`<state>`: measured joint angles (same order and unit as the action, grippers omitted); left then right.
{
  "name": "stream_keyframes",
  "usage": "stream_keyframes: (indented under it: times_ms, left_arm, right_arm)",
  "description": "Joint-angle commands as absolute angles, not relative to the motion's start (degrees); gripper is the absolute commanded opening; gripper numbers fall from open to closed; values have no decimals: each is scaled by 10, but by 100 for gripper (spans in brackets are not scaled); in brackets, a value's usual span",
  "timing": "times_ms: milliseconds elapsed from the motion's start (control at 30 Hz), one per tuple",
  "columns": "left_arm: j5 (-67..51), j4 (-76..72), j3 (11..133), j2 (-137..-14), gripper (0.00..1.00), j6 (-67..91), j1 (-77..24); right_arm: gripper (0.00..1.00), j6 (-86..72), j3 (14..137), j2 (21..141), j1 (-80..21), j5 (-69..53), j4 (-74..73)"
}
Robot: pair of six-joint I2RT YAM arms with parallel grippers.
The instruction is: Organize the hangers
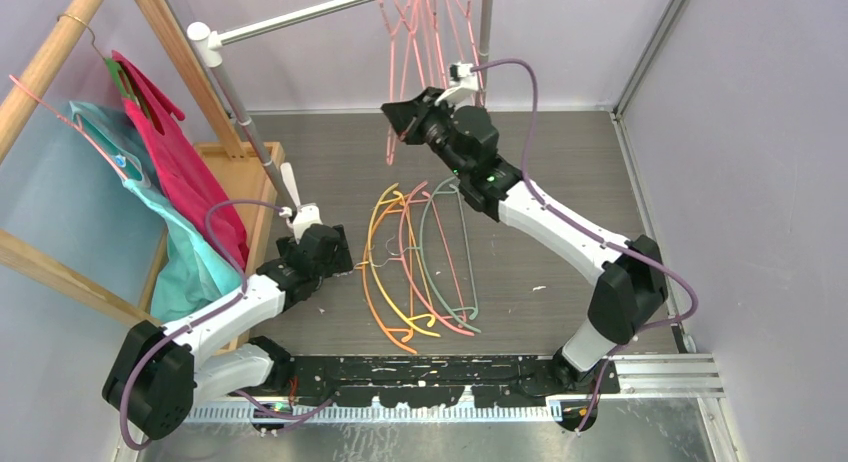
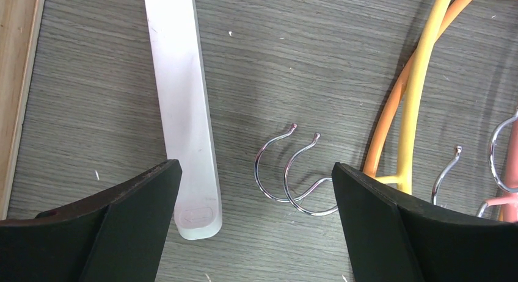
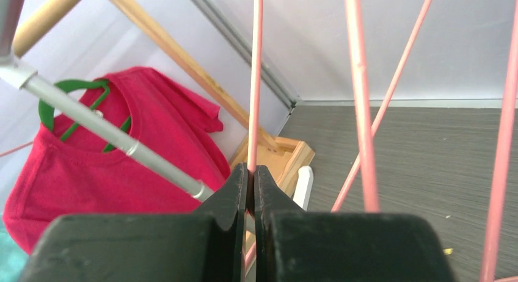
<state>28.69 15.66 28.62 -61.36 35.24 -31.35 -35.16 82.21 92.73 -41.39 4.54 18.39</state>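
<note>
Between right fingers (image 3: 232,199), thin pink wire hanger (image 3: 255,80)

the table (image 1: 560,182) is viewed from above, behind the arm bases (image 1: 420,377). the left wrist view is pointed down at a slant, close over the lying hangers (image 2: 421,80); the right wrist view is levelled close at the hanging pink hangers (image 3: 360,99). both are shared with the top view.

Left gripper (image 2: 255,169) is holding its fingers wide apart above the grey table (image 2: 91,80), gripping nothing. Two steel hooks (image 2: 285,178) are lying side by side between the fingers. White strip (image 2: 183,111) is lying just left of them. Yellow hanger (image 2: 415,93) and orange hanger (image 2: 385,120) are running alongside each other at right.
</note>
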Motion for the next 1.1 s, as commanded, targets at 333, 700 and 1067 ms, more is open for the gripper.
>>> stream_keyframes:
  times_ms: [333,700,1067]
  left_arm:
    - [314,147,299,-614,98,352,-310]
    - [320,149,302,-621,98,349,-310]
    - [320,152,304,-621,98,348,-310]
  right_arm:
    - [1,-416,803,891,-285,14,242]
    - [1,-459,795,903,-224,-44,266]
    - [51,-442,752,858,-225,-62,258]
